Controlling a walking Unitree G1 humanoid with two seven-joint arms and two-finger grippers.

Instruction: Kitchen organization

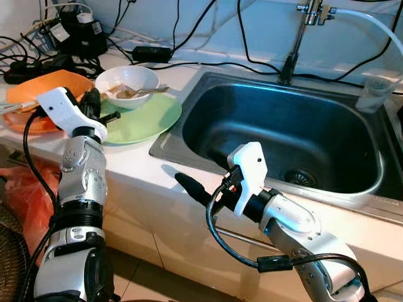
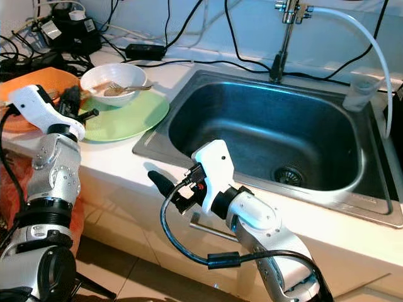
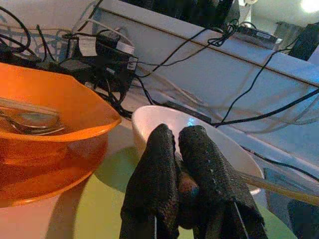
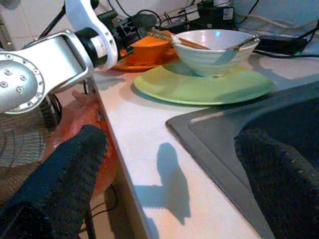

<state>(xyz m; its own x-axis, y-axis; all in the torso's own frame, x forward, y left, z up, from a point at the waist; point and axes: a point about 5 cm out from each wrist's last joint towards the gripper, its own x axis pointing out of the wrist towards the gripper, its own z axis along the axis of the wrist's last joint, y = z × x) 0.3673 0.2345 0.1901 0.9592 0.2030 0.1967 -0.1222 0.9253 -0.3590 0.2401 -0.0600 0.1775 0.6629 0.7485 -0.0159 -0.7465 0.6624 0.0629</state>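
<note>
A white bowl (image 1: 126, 80) with a fork (image 1: 143, 92) in it stands on a green plate (image 1: 148, 118) on the counter, left of the steel sink (image 1: 283, 126). An orange bowl (image 3: 55, 107) holding a spoon sits further left. My left gripper (image 3: 177, 137) hovers at the plate's left edge, just in front of the white bowl, shut on a thin wooden chopstick (image 3: 281, 190) that pokes out sideways. My right gripper (image 4: 169, 174) hangs open in front of the counter edge, near the sink's front left corner, with nothing between its fingers.
Black cables and power adapters (image 1: 75, 31) clutter the back of the counter. A faucet (image 1: 302, 31) with a hose rises behind the sink, and a clear plastic cup (image 1: 376, 91) stands at its far right rim. An orange bag (image 1: 25, 189) lies below the counter.
</note>
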